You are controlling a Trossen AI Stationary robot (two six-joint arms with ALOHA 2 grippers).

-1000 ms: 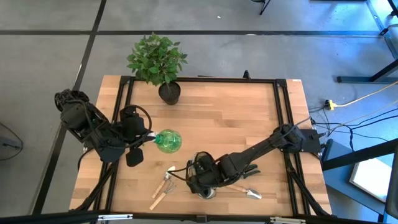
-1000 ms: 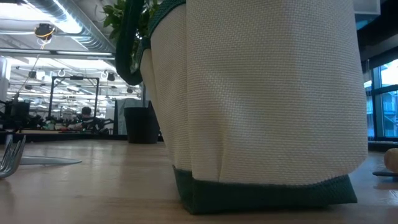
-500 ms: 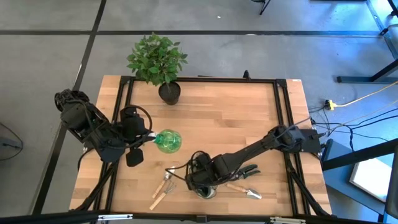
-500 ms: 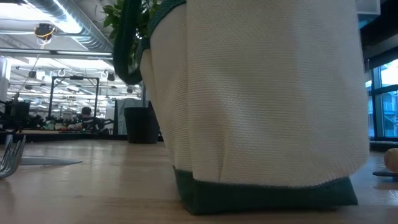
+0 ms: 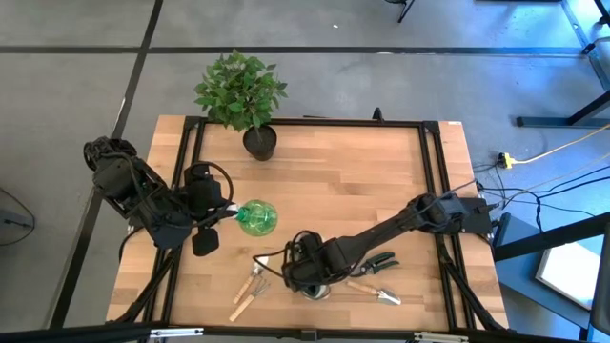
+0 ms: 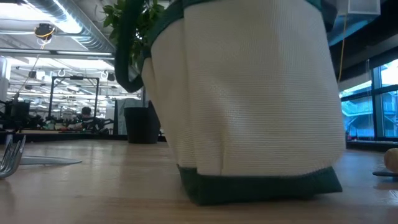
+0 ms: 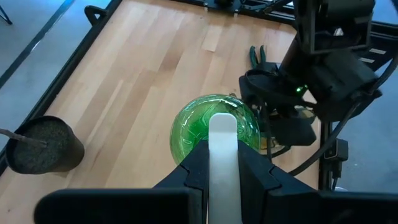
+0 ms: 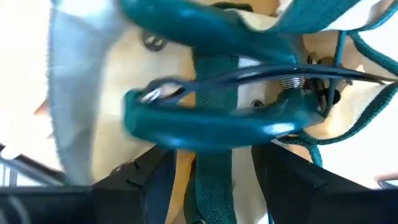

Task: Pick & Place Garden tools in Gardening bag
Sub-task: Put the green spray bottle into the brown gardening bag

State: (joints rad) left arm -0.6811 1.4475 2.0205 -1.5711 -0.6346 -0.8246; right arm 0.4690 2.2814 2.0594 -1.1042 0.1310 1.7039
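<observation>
**Bag tips while the right arm works over it**

At the left, the left gripper (image 5: 232, 211) is clamped on the white trigger of the green spray bottle (image 5: 257, 216), held well above the table (image 5: 334, 171). Near the front edge lie a wooden-handled fork (image 5: 250, 289) and trowel (image 5: 374, 292). The right gripper (image 5: 303, 272), fingers parted around teal-handled pruners (image 8: 211, 118), sits over the gardening bag (image 6: 249, 106), which has tilted and shifted within the last second, so the grasp looks under way.

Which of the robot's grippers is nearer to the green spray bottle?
Left. The left gripper is shut on the spray bottle; the right gripper is farther off, over the gardening bag.
</observation>
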